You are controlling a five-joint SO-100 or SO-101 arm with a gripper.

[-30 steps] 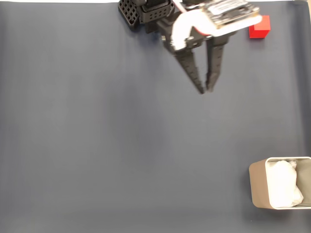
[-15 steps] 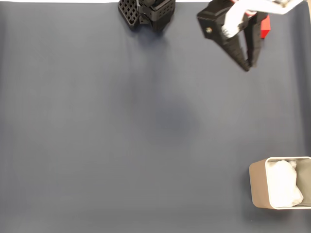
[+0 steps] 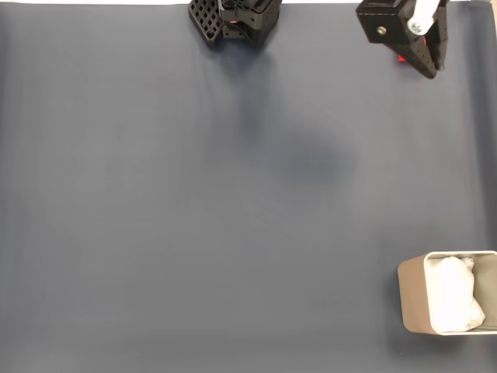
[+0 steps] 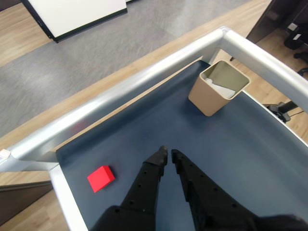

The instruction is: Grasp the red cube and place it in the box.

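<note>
Laboratory or office-type robotics workspace. The wrist view shows a work surface covered by a dark blue-grey mat and bordered by a silver metal frame, standing on wood-effect flooring beside a grey carpet. A white board lies at the top edge, and a black chair-like base stands at right.
</note>
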